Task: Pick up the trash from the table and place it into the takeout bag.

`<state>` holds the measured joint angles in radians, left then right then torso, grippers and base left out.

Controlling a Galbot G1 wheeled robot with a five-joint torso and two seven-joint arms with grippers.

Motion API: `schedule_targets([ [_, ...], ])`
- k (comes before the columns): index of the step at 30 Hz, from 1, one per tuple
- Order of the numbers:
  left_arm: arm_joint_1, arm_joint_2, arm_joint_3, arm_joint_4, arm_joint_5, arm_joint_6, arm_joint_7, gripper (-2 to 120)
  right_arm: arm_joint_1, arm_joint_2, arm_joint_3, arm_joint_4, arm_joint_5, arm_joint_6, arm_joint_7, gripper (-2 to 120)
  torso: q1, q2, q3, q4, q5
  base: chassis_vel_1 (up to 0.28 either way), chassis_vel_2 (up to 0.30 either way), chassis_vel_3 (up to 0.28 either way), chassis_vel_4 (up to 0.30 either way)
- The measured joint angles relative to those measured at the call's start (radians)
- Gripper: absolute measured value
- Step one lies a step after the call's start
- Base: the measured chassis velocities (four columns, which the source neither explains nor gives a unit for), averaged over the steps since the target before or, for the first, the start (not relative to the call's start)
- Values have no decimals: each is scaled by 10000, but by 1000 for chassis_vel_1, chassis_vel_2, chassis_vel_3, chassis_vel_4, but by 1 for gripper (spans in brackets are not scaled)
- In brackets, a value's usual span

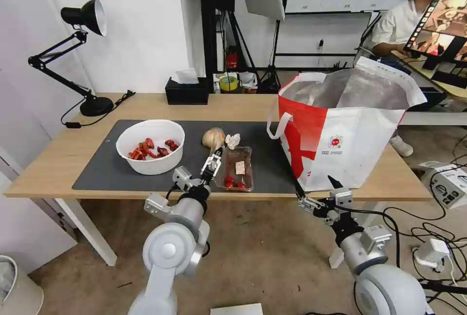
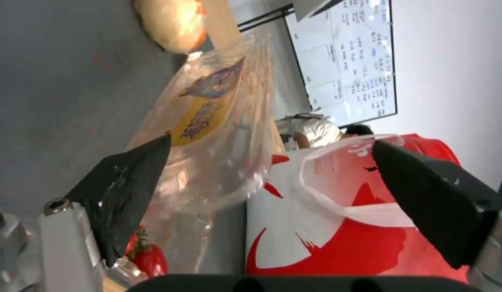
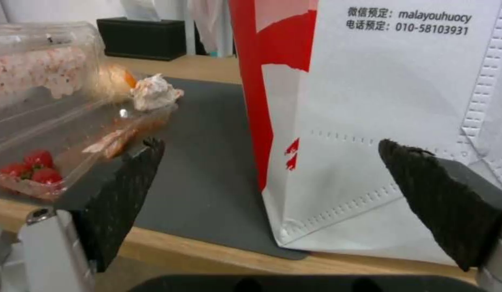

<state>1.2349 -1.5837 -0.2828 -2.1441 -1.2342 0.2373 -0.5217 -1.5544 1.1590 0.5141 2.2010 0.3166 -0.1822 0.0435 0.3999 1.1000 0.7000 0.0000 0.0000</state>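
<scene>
Table [image 1: 63, 159] of light wood is seen bearing a dark grey mat [image 1: 104, 166], on which the trash is laid out. White bowl [image 1: 150, 146] with red scraps is placed toward the mat's left. Tan wrapped ball [image 1: 213, 137] and crumpled tissue [image 1: 233, 140] are set touching or nearly so near the mat's middle, with the clear plastic tray [image 1: 237, 168] just in front of them — red bits are visible at its near end.

Takeout bag [image 1: 340, 130] is stood upright at the right end of the mat, its mouth open and foil lining exposed, its loop handle turned toward the tray.

Left hand [image 1: 212, 160] is extended over the mat at the tray's left edge, just in front of the ball; its fingers are spread wide, and nothing is held between them. In the left wrist view the tray [image 2: 213, 134] is seen close by one finger [image 2: 127, 190].

Right hand [image 1: 316, 188] is held at the table's front edge, before the bag's near corner — fingers wide apart, nothing held.
</scene>
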Motion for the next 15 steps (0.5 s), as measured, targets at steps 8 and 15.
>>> schedule_targets([
  [8, -365, 11, 246, 227, -55, -72, 29, 100, -96, 36, 47, 15, -17, 26, 0, 100, 0, 0, 0, 0, 1, 0, 0, 0, 0],
  [15, -386, -55, 783, 493, 172, -68, 310, 100, -180, 22, 195, 60, -13, 65, 2, 100, 0, 0, 0, 0, 0, 0, 0, 0, 0],
])
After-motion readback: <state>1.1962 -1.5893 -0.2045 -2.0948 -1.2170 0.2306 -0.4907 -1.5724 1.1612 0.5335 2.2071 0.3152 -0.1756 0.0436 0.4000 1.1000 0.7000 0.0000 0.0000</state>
